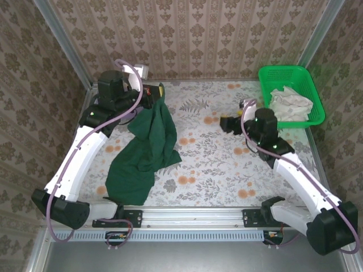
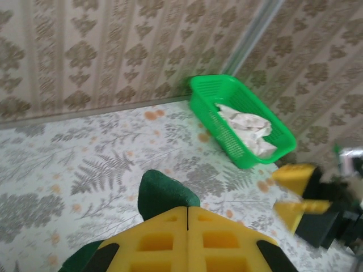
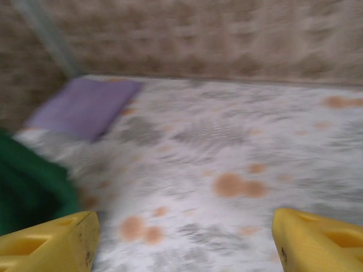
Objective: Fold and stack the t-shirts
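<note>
**Near edge, left half.** Dark forest-green cloth t-shirt: unfolded and crumpled. Its lower part is heaped on the floral-printed table. Its upper end is held up toward the far-left corner.

**Left tool**: the fingers are closed flush together, and a fold of the green shirt is pinched between them.

**Right tool**: the fingers are spread wide and nothing is held. It is hung over the middle-right of the table, apart from the shirt.

**Far left.** Pale lilac cloth t-shirt: laid flat on the table beyond the green shirt, apparently already folded.

**Far-right corner.** Bright green plastic mesh basket, with a whitish cloth inside.

**Step, as judged.** The green shirt is raised for spreading and no fold has yet been made. For the next move, a second corner would need to be taken by the right tool and the cloth drawn out flat.

**Room.** Open table is offered at the centre and right. The left and far sides are closed by papered walls, and the far-right corner is taken by the basket.
</note>
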You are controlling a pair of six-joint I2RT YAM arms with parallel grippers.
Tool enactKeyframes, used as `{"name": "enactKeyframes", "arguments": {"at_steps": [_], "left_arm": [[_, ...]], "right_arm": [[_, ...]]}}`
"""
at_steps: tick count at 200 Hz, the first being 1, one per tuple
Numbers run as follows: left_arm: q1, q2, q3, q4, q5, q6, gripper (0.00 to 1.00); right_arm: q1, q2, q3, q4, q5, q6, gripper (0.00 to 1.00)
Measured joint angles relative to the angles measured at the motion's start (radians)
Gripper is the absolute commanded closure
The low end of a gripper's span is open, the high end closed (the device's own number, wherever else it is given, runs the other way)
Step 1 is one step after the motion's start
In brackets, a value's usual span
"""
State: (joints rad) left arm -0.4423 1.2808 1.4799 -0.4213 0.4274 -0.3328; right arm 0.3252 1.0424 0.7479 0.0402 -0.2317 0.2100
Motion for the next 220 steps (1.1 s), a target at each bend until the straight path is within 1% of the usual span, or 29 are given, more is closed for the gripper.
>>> {"name": "enactKeyframes", "arguments": {"at_steps": [17,28,40,72,101,137,146,147,148,152,156,163,169,194,199,220], "left_arm": [[-0.031,0.000,0.034,-0.005,-0.001,0.013,1.00],[-0.046,0.000,0.046,-0.009,-0.002,0.016,1.00],[-0.060,0.000,0.054,-0.011,-0.007,0.019,1.00],[-0.101,0.000,0.074,-0.038,-0.032,0.035,1.00],[-0.123,0.000,0.080,-0.063,-0.057,0.048,1.00],[-0.124,-0.001,0.081,-0.070,-0.080,0.065,1.00],[-0.124,-0.001,0.085,-0.074,-0.085,0.069,1.00],[-0.124,-0.001,0.085,-0.074,-0.085,0.069,1.00],[-0.124,-0.001,0.085,-0.076,-0.085,0.069,1.00],[-0.124,-0.001,0.087,-0.077,-0.087,0.071,1.00],[-0.124,-0.001,0.090,-0.081,-0.088,0.072,1.00],[-0.124,-0.002,0.095,-0.087,-0.089,0.075,1.00],[-0.124,-0.003,0.100,-0.091,-0.090,0.077,1.00],[-0.124,-0.011,0.117,-0.109,-0.100,0.090,1.00],[-0.122,-0.011,0.121,-0.111,-0.105,0.093,1.00],[-0.113,-0.013,0.145,-0.118,-0.125,0.107,1.00]], "right_arm": [[0.097,0.049,-0.044,0.053,-0.093,0.034,0.18],[0.153,0.118,-0.051,0.077,-0.133,0.049,0.19],[0.189,0.205,-0.046,0.099,-0.167,0.064,0.20],[0.266,0.448,0.040,0.129,-0.188,0.108,0.23],[0.340,0.605,0.124,0.209,-0.195,0.162,0.27],[0.391,0.731,0.196,0.275,-0.181,0.210,0.47],[0.396,0.749,0.206,0.286,-0.164,0.214,0.55],[0.396,0.750,0.207,0.287,-0.164,0.216,0.58],[0.396,0.752,0.208,0.290,-0.162,0.221,0.58],[0.395,0.759,0.211,0.296,-0.153,0.218,0.63],[0.393,0.763,0.213,0.299,-0.145,0.232,0.66],[0.386,0.769,0.214,0.305,-0.134,0.241,0.73],[0.378,0.771,0.214,0.310,-0.130,0.248,0.78],[0.344,0.757,0.212,0.322,-0.104,0.246,0.91],[0.338,0.745,0.210,0.319,-0.100,0.241,0.95],[0.303,0.648,0.193,0.279,-0.087,0.236,1.00]]}}
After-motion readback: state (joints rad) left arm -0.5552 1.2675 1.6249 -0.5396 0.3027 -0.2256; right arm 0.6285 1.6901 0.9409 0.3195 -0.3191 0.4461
